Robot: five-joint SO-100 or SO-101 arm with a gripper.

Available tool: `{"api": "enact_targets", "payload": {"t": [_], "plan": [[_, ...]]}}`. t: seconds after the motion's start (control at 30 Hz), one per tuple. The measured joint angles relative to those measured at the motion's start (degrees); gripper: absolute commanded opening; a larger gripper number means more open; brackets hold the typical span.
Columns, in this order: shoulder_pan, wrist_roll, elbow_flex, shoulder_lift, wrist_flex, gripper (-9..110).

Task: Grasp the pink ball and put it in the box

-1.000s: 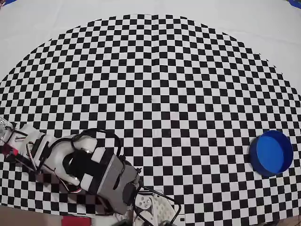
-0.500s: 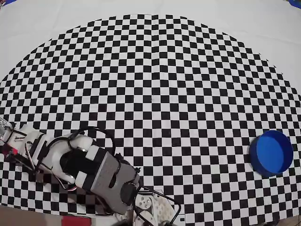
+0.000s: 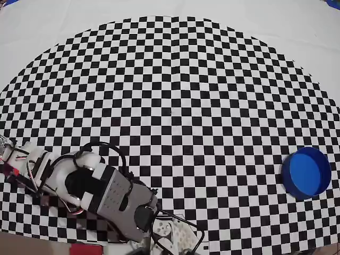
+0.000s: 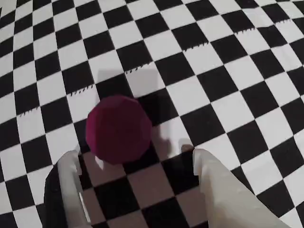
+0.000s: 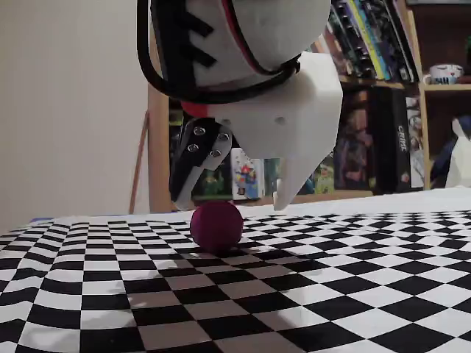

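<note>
The pink ball [image 4: 118, 128] lies on the checkered cloth, just ahead of my gripper [image 4: 135, 156]. The jaws stand wide apart, with one white finger [image 4: 71, 183] on the left and the other [image 4: 216, 185] on the right, and the ball is not between them. In the fixed view the gripper [image 5: 232, 204] hangs open a little above the ball [image 5: 216, 225] without touching it. In the overhead view the ball is out of view past the left edge. The box is a blue round container [image 3: 306, 172] at the far right.
The black-and-white checkered cloth [image 3: 175, 106] covers the table between the arm and the container. A bookshelf [image 5: 383, 95] stands behind the table in the fixed view. The arm's base and cables [image 3: 170, 234] sit at the bottom edge of the overhead view.
</note>
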Motion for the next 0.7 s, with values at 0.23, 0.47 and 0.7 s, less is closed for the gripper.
{"api": "enact_targets", "payload": {"t": [0.23, 0.47, 0.7], "plan": [[0.0, 0.0, -2.8, -2.3, 0.9, 27], [0.0, 0.0, -4.9, -3.7, 1.4, 27], [-0.6, 0.0, -5.8, -4.4, 1.5, 27]]}}
